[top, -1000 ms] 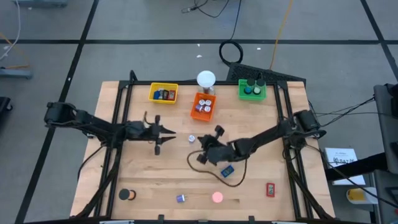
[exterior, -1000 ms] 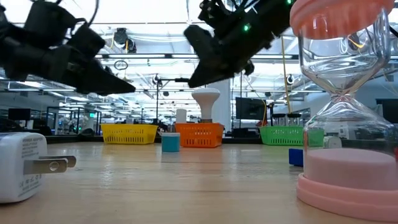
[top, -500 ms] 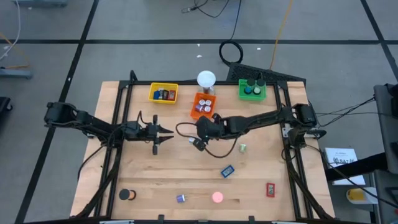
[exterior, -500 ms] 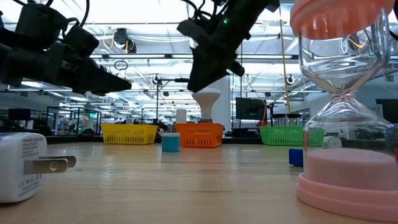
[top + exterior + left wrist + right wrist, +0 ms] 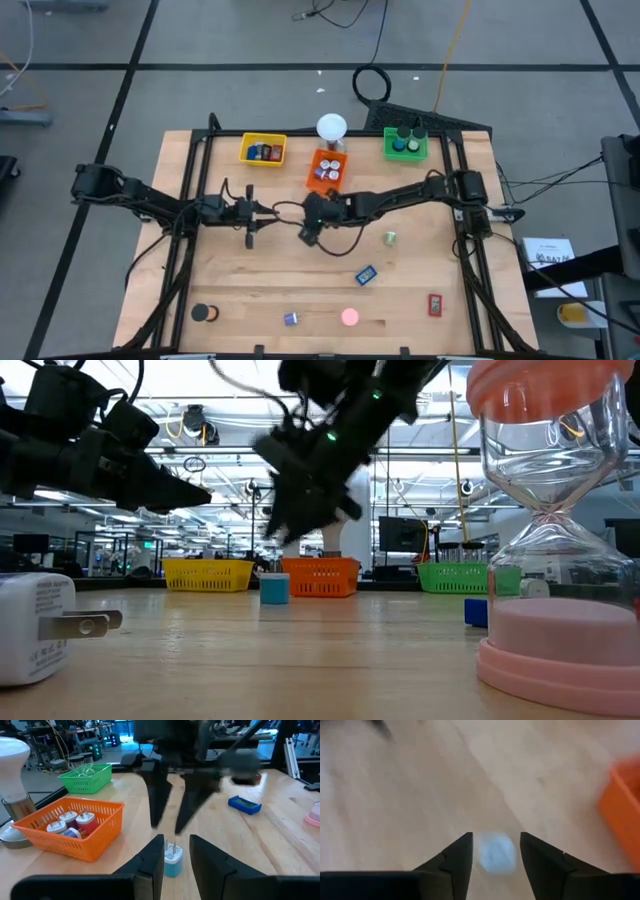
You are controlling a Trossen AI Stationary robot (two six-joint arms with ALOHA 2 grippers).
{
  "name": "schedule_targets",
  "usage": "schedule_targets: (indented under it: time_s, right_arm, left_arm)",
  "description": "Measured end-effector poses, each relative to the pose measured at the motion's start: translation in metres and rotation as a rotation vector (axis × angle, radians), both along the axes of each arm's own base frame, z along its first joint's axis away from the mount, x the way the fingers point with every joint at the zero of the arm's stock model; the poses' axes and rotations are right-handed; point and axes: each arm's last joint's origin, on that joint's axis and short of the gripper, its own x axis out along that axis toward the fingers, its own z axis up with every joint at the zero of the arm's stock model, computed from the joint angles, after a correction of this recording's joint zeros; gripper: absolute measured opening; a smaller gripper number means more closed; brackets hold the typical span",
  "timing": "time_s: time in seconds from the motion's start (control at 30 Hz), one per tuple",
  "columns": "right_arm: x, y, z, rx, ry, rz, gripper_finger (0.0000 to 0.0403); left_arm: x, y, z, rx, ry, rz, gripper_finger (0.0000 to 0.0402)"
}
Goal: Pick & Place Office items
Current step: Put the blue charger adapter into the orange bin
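the right gripper (image 5: 309, 232) hangs near the centre of the high view with its fingers parted and nothing between them, lined up over a small teal plug adapter (image 5: 171, 859); in the right wrist view that piece (image 5: 496, 852) sits pale and smeared in the gap between the two dark fingers, which reads as a lineup for a pick rather than a grasp. the left gripper (image 5: 262, 212) waits just left of centre in the high view, above the wood, its fingers a little apart and empty in its own wrist view, aimed at the same adapter. the orange tray (image 5: 327, 172), upper centre, already holds several plug-like pieces, so it looks like the likely drop place. other items lie loose along the lower part of the high view: a blue block (image 5: 366, 274), a red block (image 5: 434, 304), a pink round piece (image 5: 349, 317) and a black roll (image 5: 203, 313). in the high view the adapter itself is covered by the right gripper, and in the low view that gripper is blurred, so its height over the table cannot be judged.
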Motion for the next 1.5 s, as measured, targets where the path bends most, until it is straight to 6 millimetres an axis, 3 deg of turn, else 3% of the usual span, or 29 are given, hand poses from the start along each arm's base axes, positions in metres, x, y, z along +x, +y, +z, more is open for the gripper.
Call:
schedule_targets:
  time_s: [0.23, 0.37, 0.57, 0.73, 1.07, 1.2, 1.3, 1.5]
  right_arm:
    - [0.001, -0.001, -0.022, -0.005, 0.079, 0.016, 0.0187]
    - [0.008, -0.002, -0.018, -0.001, 0.011, 0.027, 0.0198]
    - [0.012, -0.001, -0.032, 0.006, 0.032, 0.053, 0.0199]
    - [0.012, -0.002, -0.044, -0.001, 0.069, 0.067, 0.0191]
    - [0.016, -0.003, -0.044, -0.020, 0.038, 0.088, 0.0129]
    - [0.013, -0.003, -0.034, -0.024, 0.036, 0.093, 0.0129]
    - [0.005, -0.009, -0.009, -0.021, 0.011, 0.070, 0.0137]
    - [-0.010, -0.051, 0.036, -0.044, -0.086, -0.091, 0.0131]
  left_arm:
    - [0.000, 0.000, 0.000, 0.001, 0.000, 0.000, 0.0090]
    - [0.000, 0.000, 0.000, 0.003, 0.000, 0.000, 0.0090]
    - [0.000, 0.000, 0.000, 0.003, 0.000, 0.000, 0.0090]
    - [0.000, 0.000, 0.000, 0.002, -0.001, 0.000, 0.0090]
    - [0.000, 0.000, 0.000, 0.001, 0.000, 0.000, 0.0090]
    - [0.000, 0.000, 0.000, 0.001, 0.000, 0.001, 0.0090]
    - [0.000, 0.000, 0.000, 0.000, 0.000, 0.001, 0.0090]
    - [0.000, 0.000, 0.000, 0.001, -0.001, 0.001, 0.0090]
